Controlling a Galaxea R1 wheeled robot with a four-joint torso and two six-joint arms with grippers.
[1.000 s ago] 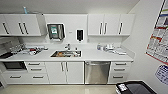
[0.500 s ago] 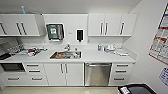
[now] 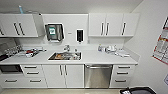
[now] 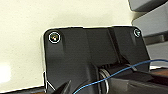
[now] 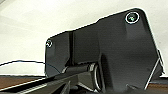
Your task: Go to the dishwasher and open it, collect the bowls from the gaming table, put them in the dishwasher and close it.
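Note:
The dishwasher [image 3: 98, 76] stands straight ahead under the white counter [image 3: 100, 59], right of the sink cabinet. Its grey steel door is closed, and the bar handle [image 3: 98, 67] runs across the top. The bowls and the gaming table are out of view. In the left wrist view, the arm's dark plate [image 4: 87, 57] hangs before a pale surface with a blue cable across it. The right wrist view has its dark plate [image 5: 112, 55] against a pale surface.
A steel sink [image 3: 65, 56] with a tap sits left of the dishwasher. White drawers [image 3: 122, 76] flank its right, close to the side wall with a poster [image 3: 161, 47]. Dishes clutter the counter's left end [image 3: 22, 52]. A dark object shows low right.
The whole kitchen view has grown slightly and slid down a little, so the camera has come a bit closer. The dishwasher door stays closed.

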